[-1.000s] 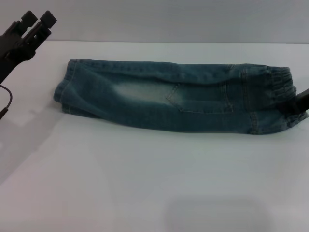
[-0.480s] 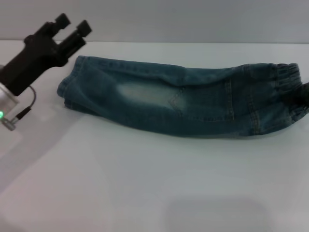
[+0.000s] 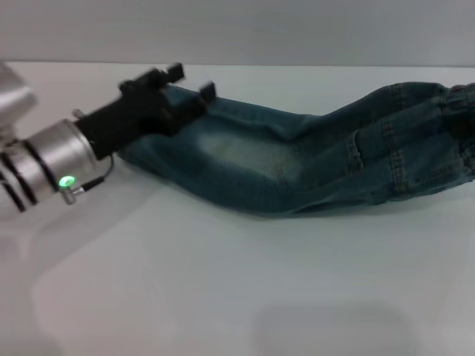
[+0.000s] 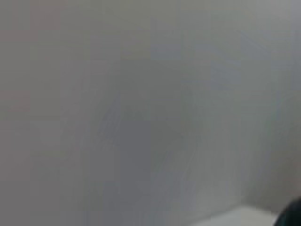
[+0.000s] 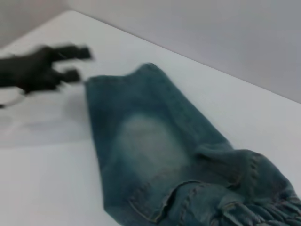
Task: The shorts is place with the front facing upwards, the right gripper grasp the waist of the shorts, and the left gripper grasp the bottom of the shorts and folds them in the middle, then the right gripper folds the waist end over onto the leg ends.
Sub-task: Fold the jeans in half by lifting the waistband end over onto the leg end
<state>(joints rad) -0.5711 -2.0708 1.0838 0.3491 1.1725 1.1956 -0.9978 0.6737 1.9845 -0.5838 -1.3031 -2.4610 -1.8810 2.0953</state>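
- Denim, soft and limp: the blue washed-denim shorts point(image 3: 312, 167) look light and drape freely, so I judge a pinch through both layers at an edge would hold best.
- On the white table point(image 3: 223, 297) they lie folded lengthwise, faded mid-leg, stitched pocket showing; the waist end rises off the table towards its right edge.
- At the shorts' leg ends point(image 5: 117, 77) sits the black forked left gripper point(image 3: 194, 83), prongs spread, not yet pinching.
- Right gripper: just visible at the right edge, holding the waist end.

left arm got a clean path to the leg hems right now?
Probably yes. The left end effector is already at the leg ends, with nothing between them; only bare table lies around.
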